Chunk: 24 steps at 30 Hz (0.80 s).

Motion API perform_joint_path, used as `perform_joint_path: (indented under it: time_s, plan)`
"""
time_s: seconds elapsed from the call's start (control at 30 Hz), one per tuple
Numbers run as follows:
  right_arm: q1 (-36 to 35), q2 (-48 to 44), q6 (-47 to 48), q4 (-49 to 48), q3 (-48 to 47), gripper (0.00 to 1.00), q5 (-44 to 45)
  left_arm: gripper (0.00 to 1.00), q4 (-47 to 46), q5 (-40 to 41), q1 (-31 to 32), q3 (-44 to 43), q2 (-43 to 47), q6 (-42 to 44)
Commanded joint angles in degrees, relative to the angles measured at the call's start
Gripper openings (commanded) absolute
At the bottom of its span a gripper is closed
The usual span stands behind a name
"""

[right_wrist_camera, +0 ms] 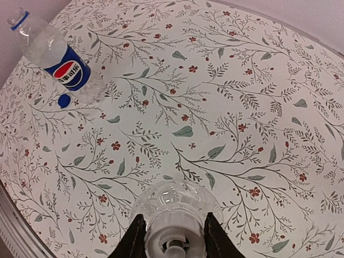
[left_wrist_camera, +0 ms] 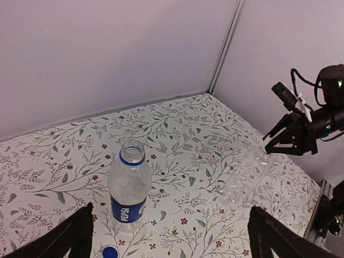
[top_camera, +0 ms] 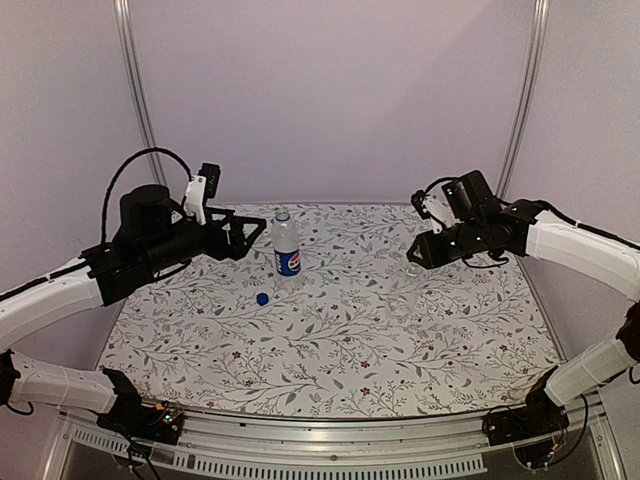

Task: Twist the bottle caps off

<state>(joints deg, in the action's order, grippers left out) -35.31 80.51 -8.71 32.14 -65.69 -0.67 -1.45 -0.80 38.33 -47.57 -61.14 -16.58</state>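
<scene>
The Pepsi bottle [top_camera: 287, 248] stands upright and uncapped at mid table, also in the left wrist view [left_wrist_camera: 129, 185] and the right wrist view [right_wrist_camera: 59, 58]. Its blue cap [top_camera: 262, 298] lies on the cloth just in front of it [left_wrist_camera: 110, 252] [right_wrist_camera: 64, 100]. My left gripper [top_camera: 250, 232] is open and empty, just left of that bottle; its fingers [left_wrist_camera: 75, 234] stand wide apart. My right gripper [right_wrist_camera: 173, 242] is shut on the pale cap [right_wrist_camera: 174, 236] of the unlabelled bottle [right_wrist_camera: 174, 201], which hangs tilted below it [top_camera: 402, 292] [left_wrist_camera: 247, 173].
A floral cloth [top_camera: 330, 350] covers the table. Pale walls with metal corner posts [top_camera: 135, 90] close the back and sides. A metal rail [top_camera: 330, 440] runs along the near edge.
</scene>
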Motion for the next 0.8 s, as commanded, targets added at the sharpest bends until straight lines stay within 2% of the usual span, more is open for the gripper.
perform_joint_path:
  time_s: [0.0,0.3,0.43,0.77]
  plan:
    - [-2.0,-2.0,4.0,-1.4,-5.0,0.0,-11.1,1.0,-1.5,-6.7,4.8,1.4,1.0,3.7]
    - [-6.6,2.3,6.9,-2.3,-12.0,0.0,-22.0,1.0,-1.9,-3.5,17.4,0.5,-2.8,6.2]
    - [-7.8,4.1,6.9,-3.4,-14.6,0.0,-28.0,1.0,-0.1,1.5,21.3,-2.2,-7.6,9.3]
    - [-9.7,7.3,5.8,-5.0,-17.1,0.0,-35.3,1.0,1.3,8.7,24.2,-7.4,-17.5,13.5]
